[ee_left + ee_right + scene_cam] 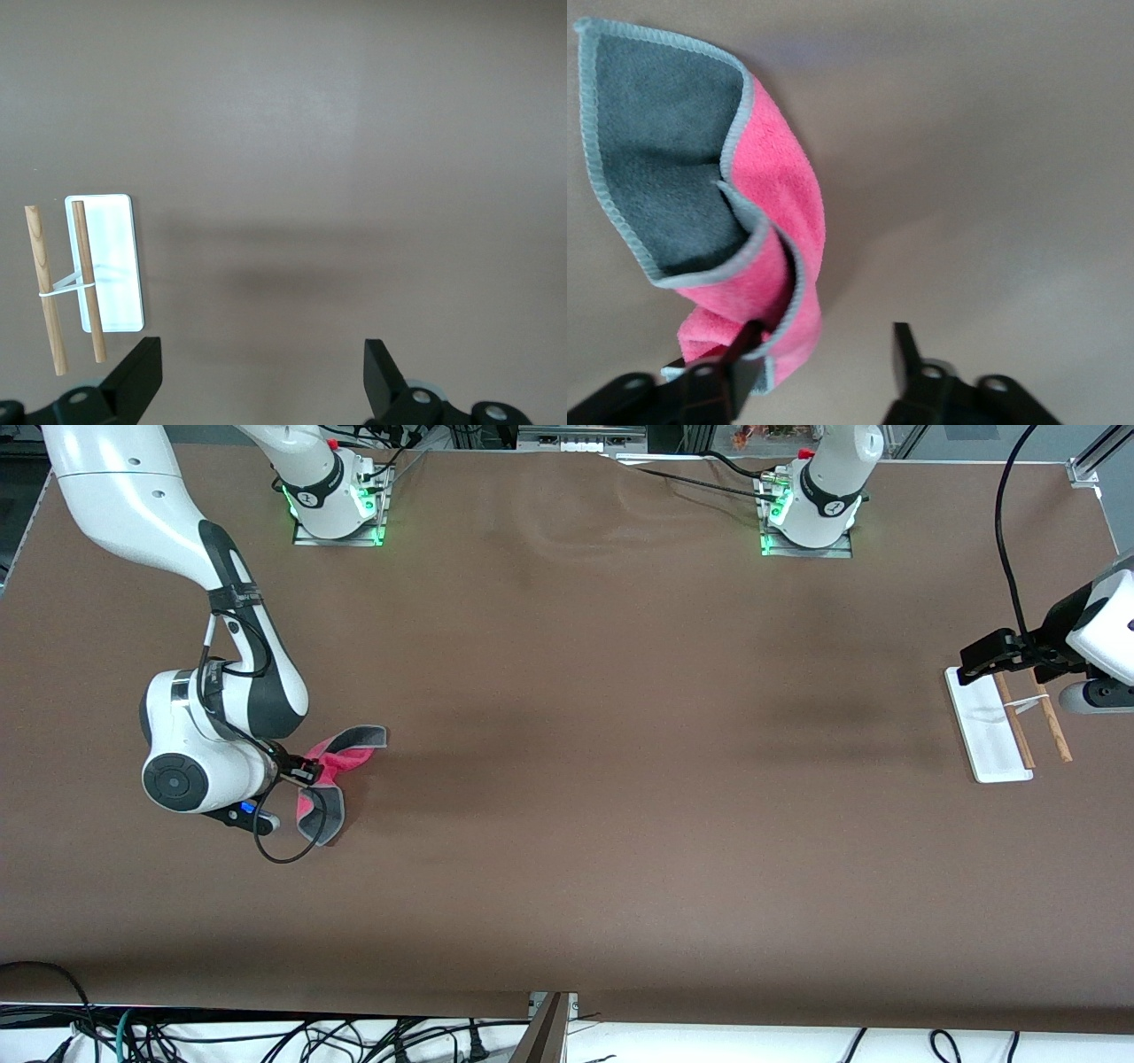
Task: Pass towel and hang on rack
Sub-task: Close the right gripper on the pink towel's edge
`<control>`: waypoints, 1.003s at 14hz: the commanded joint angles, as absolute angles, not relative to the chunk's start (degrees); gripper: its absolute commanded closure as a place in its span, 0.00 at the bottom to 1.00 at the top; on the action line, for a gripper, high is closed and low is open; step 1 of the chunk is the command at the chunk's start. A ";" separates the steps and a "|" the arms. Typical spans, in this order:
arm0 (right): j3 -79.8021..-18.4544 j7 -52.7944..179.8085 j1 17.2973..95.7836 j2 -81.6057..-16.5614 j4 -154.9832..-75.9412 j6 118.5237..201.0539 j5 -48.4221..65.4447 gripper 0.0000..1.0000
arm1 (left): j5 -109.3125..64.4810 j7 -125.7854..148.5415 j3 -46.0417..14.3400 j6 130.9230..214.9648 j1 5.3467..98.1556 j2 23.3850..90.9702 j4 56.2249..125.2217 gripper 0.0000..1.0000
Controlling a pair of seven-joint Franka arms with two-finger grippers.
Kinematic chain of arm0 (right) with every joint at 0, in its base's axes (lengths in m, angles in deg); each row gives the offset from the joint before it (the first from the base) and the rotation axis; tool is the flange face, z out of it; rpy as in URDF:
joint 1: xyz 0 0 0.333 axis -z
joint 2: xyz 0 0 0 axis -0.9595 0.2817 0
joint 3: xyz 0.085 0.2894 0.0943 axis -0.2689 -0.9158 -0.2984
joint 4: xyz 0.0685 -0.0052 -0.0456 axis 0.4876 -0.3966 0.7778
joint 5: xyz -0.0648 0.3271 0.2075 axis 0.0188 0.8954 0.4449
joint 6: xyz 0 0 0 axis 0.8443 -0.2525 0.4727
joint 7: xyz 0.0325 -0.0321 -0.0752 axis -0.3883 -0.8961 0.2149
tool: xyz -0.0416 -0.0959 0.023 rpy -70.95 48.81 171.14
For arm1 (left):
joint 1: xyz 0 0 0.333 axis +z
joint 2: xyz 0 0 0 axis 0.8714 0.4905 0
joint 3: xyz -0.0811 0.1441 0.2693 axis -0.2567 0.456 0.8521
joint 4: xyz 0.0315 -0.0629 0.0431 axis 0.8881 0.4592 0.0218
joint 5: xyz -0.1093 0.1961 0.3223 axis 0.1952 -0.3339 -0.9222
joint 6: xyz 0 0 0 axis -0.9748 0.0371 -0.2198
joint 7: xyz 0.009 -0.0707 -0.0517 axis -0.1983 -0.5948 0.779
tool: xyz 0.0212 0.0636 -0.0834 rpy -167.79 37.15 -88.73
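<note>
Both arms are white and round with black bands at the joints. Each base (337, 509) sits on a metal plate and glows green. A thin black cable (266, 841) loops beside the right arm's big round wrist (190, 757), which has a small blue light. The fingers (137, 376) are black, flat blocks with little screws.

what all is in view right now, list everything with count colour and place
small soft cloth towel: one, pink-red and dark grey with grey edging, crumpled at the right arm's end of the table, at the right gripper
small rack: one, flat white base, two thin light-brown wooden rods, at the left arm's end
table: one, brown cover
cables: several, dark, below the table's near edge
right gripper: one, black, open, one finger touching the towel
left gripper: one, black, open, waiting beside the rack
</note>
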State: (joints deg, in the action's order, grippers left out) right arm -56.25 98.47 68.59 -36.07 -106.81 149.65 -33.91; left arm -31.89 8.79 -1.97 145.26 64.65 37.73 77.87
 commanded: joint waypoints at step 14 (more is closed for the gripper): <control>-56.42 97.19 68.89 -36.69 -106.97 149.37 -33.26 0.98 | -32.81 8.18 -2.10 144.46 64.76 38.32 76.44 0.00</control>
